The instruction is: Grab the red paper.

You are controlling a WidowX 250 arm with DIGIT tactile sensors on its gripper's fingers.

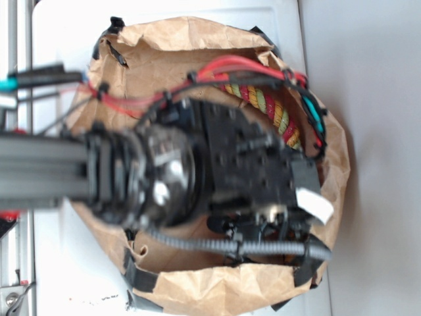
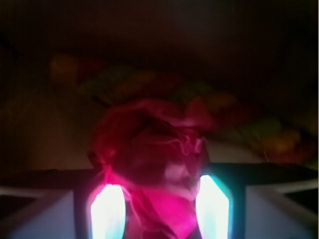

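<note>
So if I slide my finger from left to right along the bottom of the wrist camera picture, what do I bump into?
Left glowing gripper finger → crumpled bright red paper wad → right glowing gripper finger. The paper sits between the two fingers.

The arm (image 1: 46, 168) reaches in level from the left, its dark grey links blurred, and ends in a bulky black wrist block (image 1: 256, 168) near the middle of the exterior view. Red and black cables (image 1: 230, 66) loop over its far side, and a ribbed grey hose (image 1: 217, 245) runs along its near side. The gripper (image 2: 160, 206) points down; from outside its fingers are hidden under the wrist. In the wrist view two fingers (image 2: 107, 214) glow bright, standing apart, with the red paper (image 2: 154, 154) between them; whether they press on it cannot be told.
</note>
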